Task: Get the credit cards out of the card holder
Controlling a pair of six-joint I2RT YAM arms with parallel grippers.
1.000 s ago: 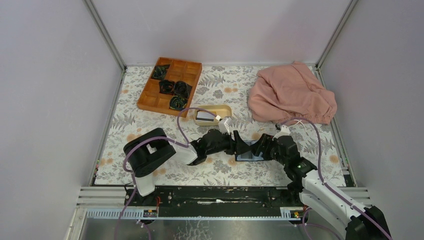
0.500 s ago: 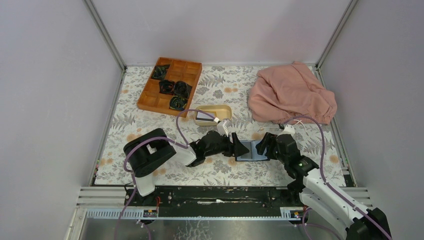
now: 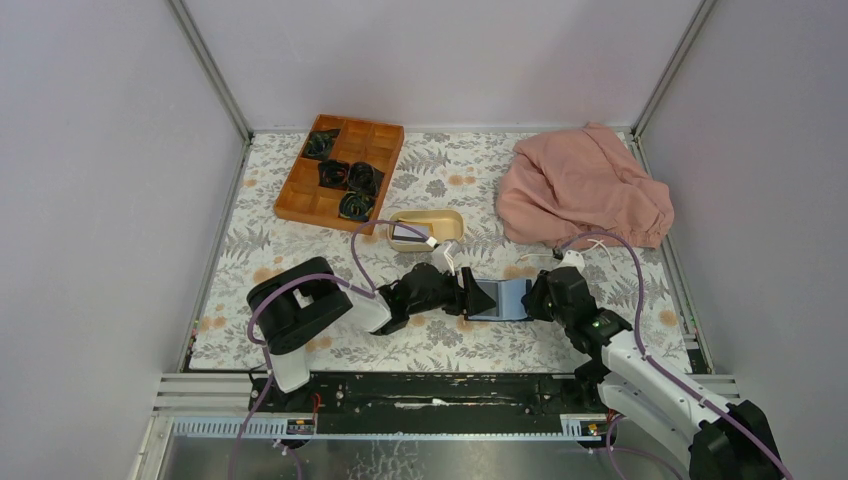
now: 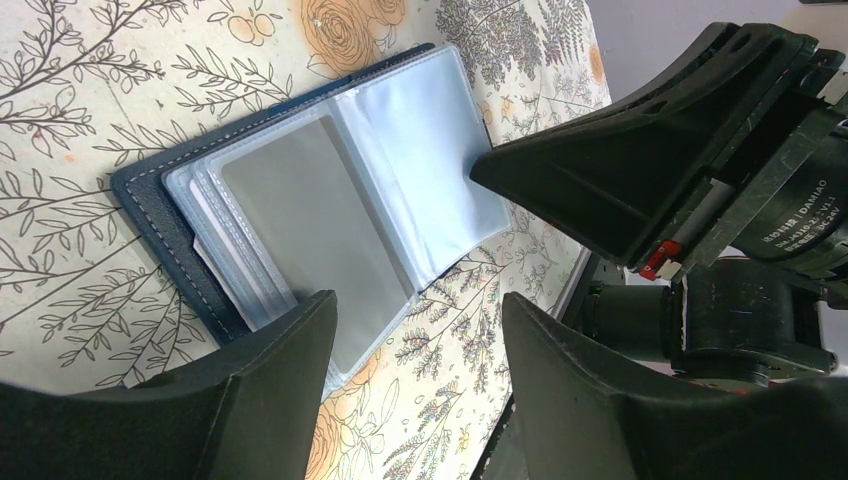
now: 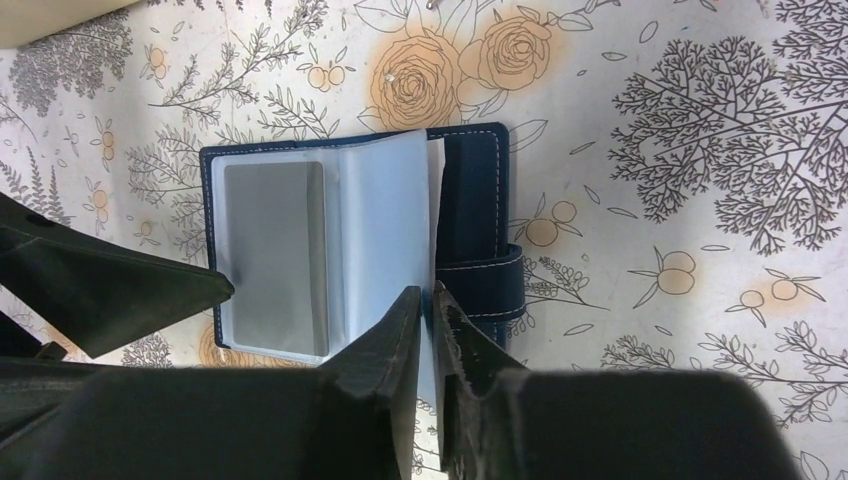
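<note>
The navy card holder (image 3: 500, 299) (image 5: 478, 200) lies open on the flowered mat, its clear sleeves fanned out. A grey credit card (image 5: 275, 255) (image 4: 300, 220) sits in the left sleeve. My right gripper (image 5: 428, 295) (image 3: 537, 297) is shut on the edge of a pale sleeve leaf (image 5: 385, 230), which stands up from the spine. I cannot tell whether a card is inside that leaf. My left gripper (image 4: 415, 305) (image 3: 476, 296) is open at the holder's left edge. One of its fingers (image 4: 300, 340) rests over the sleeve with the grey card.
A beige oval dish (image 3: 452, 222) with something flat inside it stands just behind the holder. A wooden compartment tray (image 3: 385, 140) with dark coiled items is at the back left. A pink cloth (image 3: 583, 190) is heaped at the back right.
My right gripper has gone from wide open to shut on the sleeve leaf and drawn back slightly to the right. The left gripper stays open and has shifted a little.
</note>
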